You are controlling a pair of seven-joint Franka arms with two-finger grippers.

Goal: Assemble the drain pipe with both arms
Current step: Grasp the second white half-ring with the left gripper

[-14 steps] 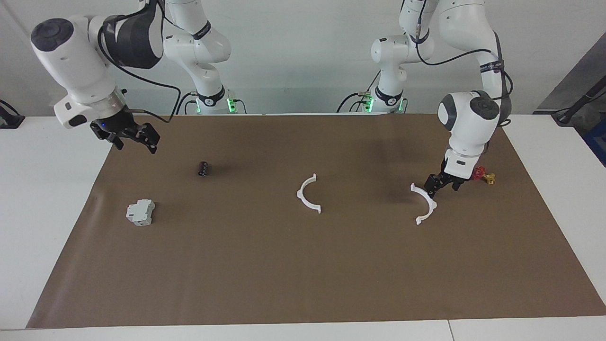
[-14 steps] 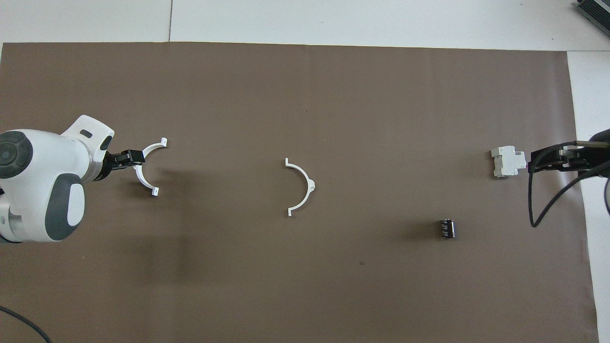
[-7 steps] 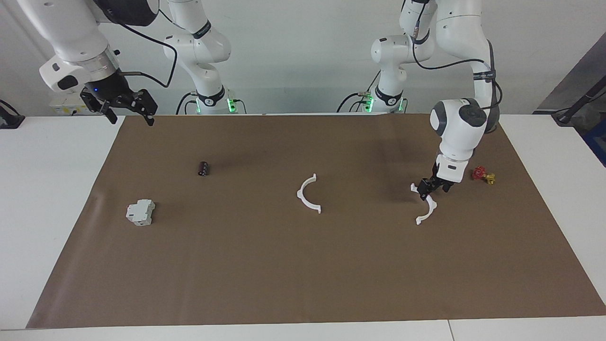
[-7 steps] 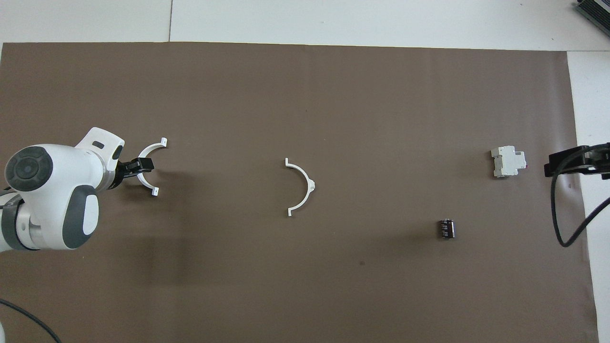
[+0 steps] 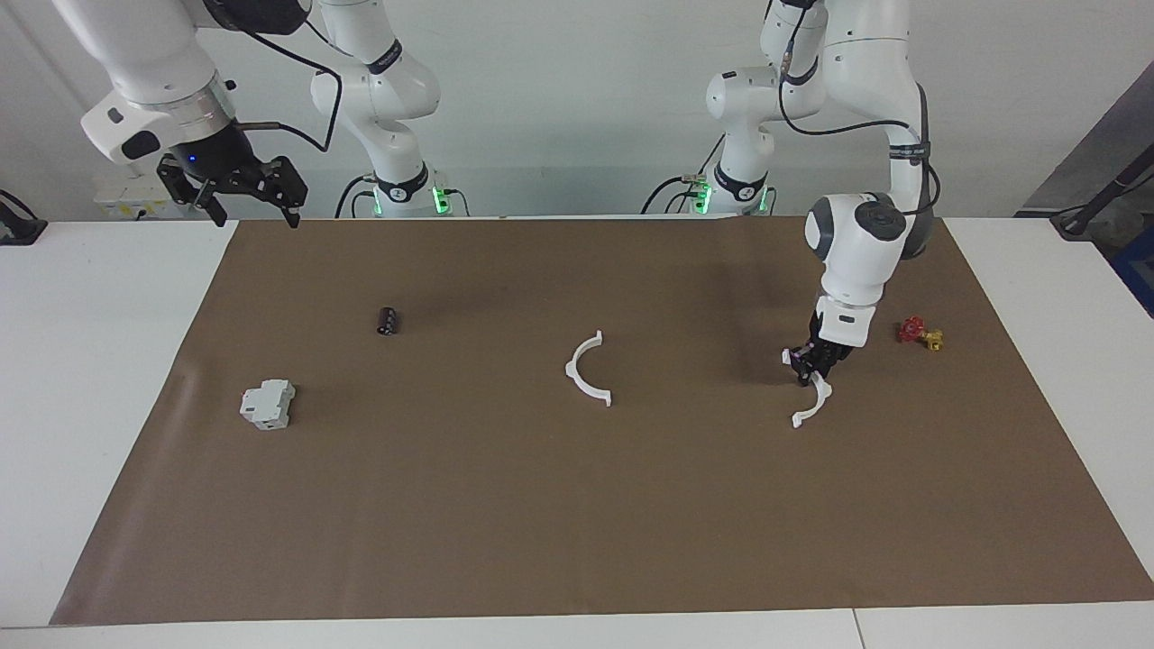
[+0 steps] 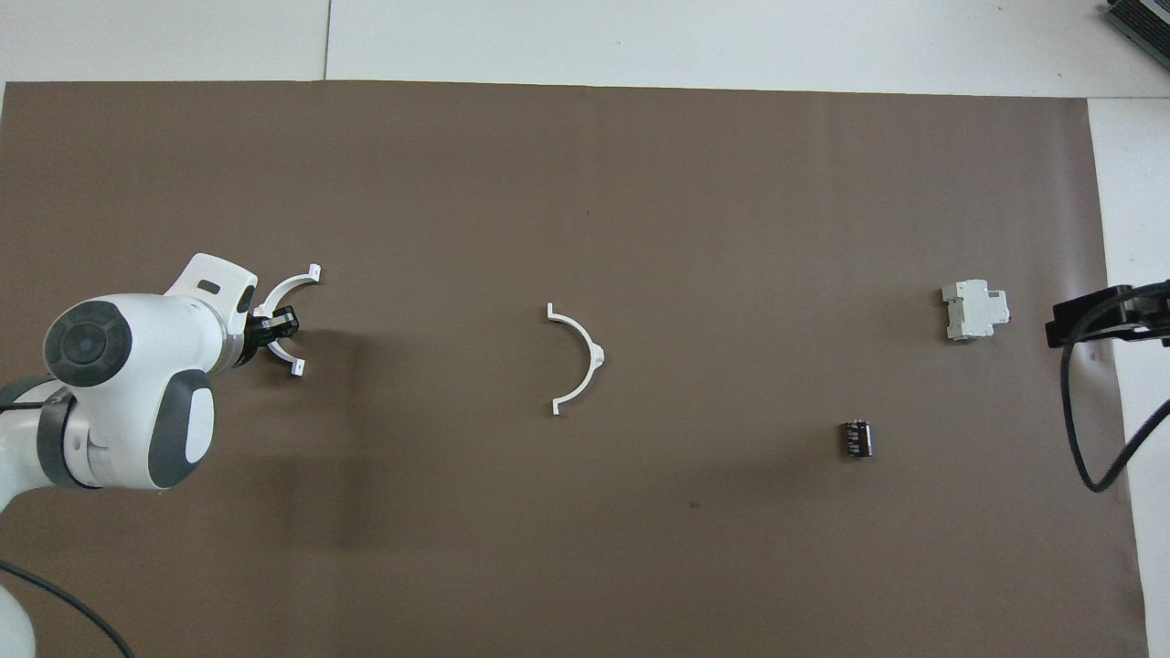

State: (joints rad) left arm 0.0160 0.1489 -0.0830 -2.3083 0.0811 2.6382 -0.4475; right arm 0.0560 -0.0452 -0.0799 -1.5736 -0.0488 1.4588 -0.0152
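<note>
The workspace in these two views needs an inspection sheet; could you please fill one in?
Surface: brown mat on a white table.
Job's things: two white half-rings, apart; middle half-ring lies free; end half-ring is at the left claw.
Clutter: grey block, small dark cylinder, red-and-yellow valve.
Grippers: left claw down on the end half-ring; right claw open, raised over the mat's corner.
Cables: black cable hangs from the right arm.
Surroundings: grey wall; arm bases with green lights; dark equipment at the edge.
</note>
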